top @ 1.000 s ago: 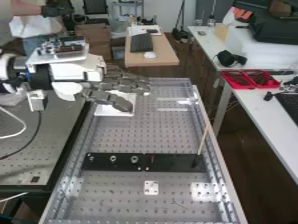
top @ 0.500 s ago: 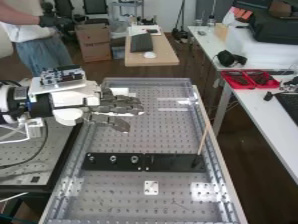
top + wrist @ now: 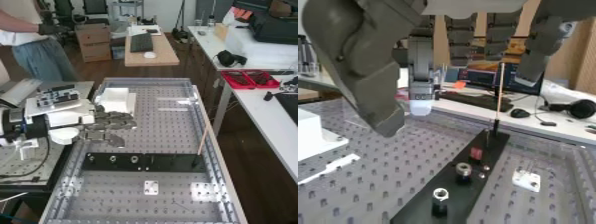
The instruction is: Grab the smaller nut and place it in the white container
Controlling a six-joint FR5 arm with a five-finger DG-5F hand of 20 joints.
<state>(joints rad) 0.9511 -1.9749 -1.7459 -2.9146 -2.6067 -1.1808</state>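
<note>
In the high view the hand (image 3: 110, 121) is over the left side of the perforated plate, its fingers extended and holding nothing. Nearer the view's bottom lies a black strip (image 3: 159, 162) bearing small metal nuts, among them one at its left end (image 3: 92, 159), a middle one (image 3: 113, 159) and another (image 3: 134, 159). The white container (image 3: 116, 99) stands beyond the hand. The wrist view has the hand (image 3: 364, 65) above the plate, apart from one nut (image 3: 440, 194), a second nut (image 3: 463, 169) and the white container (image 3: 310, 137). I cannot tell which nut is smallest.
A thin wooden stick (image 3: 203, 139) rises from the strip's right end. A small white plate (image 3: 151, 188) lies nearer the bench's front. Metal rails border the perforated plate. Red trays (image 3: 249, 79) sit on the side table at the right.
The hand has come nearer along the bench and slightly left, down the high view. The white container it had largely covered is now in plain sight.
</note>
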